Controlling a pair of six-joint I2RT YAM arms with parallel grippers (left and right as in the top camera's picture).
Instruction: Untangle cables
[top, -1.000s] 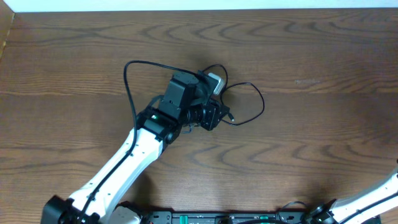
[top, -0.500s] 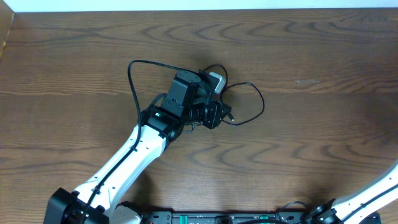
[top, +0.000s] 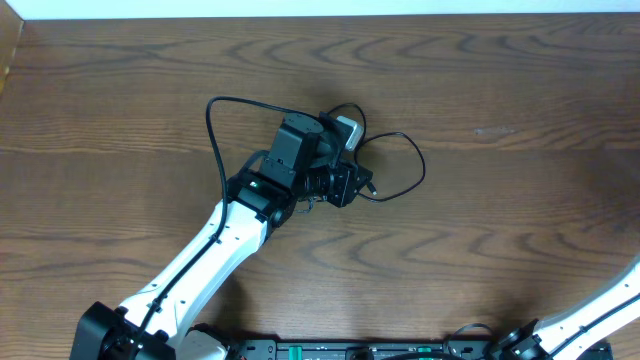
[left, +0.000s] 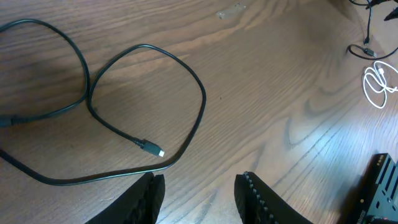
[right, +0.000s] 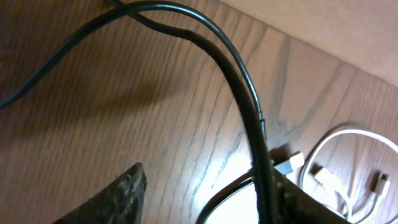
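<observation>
Black cable (left: 148, 147) looks light and floppy; I'd pinch near its small plug, my left claw (left: 200, 183) apart and empty

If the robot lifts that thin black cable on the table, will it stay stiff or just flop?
Probably floppy: the black cable lies in loose, curving loops. It is likely light, being so thin. Its small plug end would probably dangle and swing.
</observation>
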